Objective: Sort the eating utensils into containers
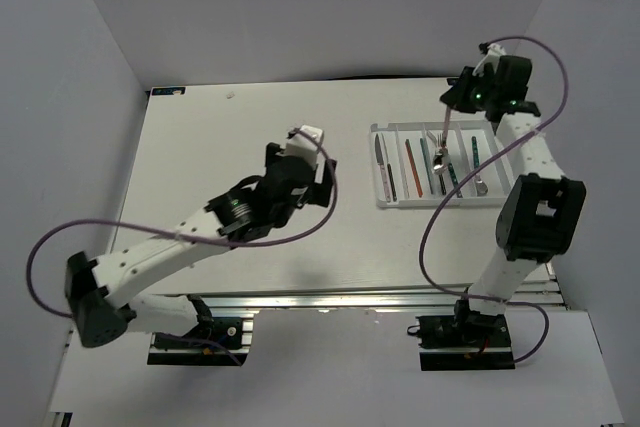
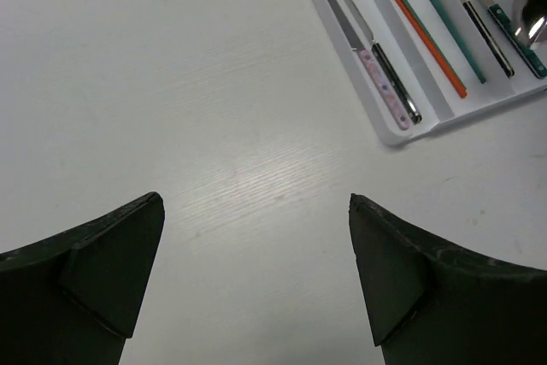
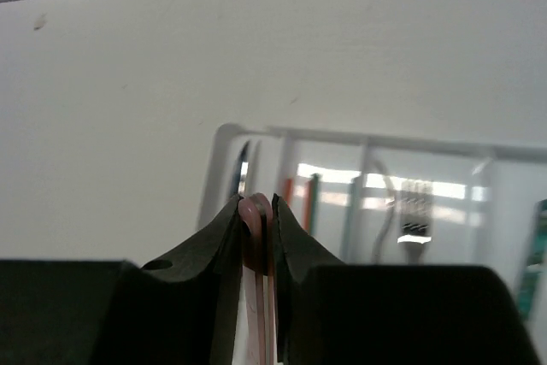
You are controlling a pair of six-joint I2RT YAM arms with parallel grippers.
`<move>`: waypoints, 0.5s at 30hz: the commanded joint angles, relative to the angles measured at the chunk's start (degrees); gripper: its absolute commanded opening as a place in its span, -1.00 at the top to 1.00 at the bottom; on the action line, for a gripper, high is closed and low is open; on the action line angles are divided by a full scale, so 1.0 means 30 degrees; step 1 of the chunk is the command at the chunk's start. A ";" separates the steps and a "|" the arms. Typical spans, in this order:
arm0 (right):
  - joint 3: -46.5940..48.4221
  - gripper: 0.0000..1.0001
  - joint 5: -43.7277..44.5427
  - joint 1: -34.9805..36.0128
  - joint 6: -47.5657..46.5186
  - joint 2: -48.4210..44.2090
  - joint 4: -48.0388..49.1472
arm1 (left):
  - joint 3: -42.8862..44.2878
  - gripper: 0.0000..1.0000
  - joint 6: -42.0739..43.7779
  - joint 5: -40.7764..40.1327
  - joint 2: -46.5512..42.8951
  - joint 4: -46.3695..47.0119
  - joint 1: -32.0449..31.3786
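The right gripper [image 3: 256, 204] is pressed together on the rounded end of a thin pink-handled utensil [image 3: 261, 297], with the two dark fingers [image 3: 218, 245] clamped flat against either side of the handle. In the top view this utensil hangs down from the gripper at the upper right of the frame, over the far part of the flat white rectangular plastic tray [image 2: 391, 135]; its metal working end is too small to identify. The left gripper [image 2: 255, 203] is spread wide, holds nothing and touches nothing, and hangs above the bare white table [image 2: 171, 83], well apart from the tray, which lies in the upper right corner of the left wrist view. The tray's narrow parallel compartments run side by side. The leftmost one holds a pink-handled knife [image 2: 380, 83] and a dark-handled knife [image 2: 395, 83], lying together lengthwise. The next holds an orange chopstick [image 2: 427, 36], and beside it lies a teal chopstick [image 2: 449, 27]. Further right lie a dark-handled fork [image 2: 483, 23] and a teal-handled utensil [image 2: 514, 33] with their metal ends toward the top edge. At the right edge of that view the round metal bowl of a spoon [image 2: 532, 10] is partly cut off.
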 commanded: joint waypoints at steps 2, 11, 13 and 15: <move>0.7347 1.00 -0.2453 -0.3069 -0.5428 0.4056 -0.5973 | -0.2551 -0.96 -0.0369 0.0026 -0.4208 -0.3428 -0.0061; 1.4453 1.00 0.0037 -0.4132 -0.7189 0.9571 -0.8242 | -0.7333 -0.96 -0.0250 -0.0172 -0.8469 -0.2460 -0.0032; 1.3548 1.00 -0.0020 -0.4132 -0.7713 0.9603 -0.7600 | -0.7361 -0.97 -0.0252 -0.0463 -0.8206 -0.2374 -0.0032; 1.1703 1.00 0.0444 -0.4132 -0.8125 0.9253 -0.6579 | -0.7420 -0.96 -0.0426 -0.0933 -0.8147 -0.2634 -0.0032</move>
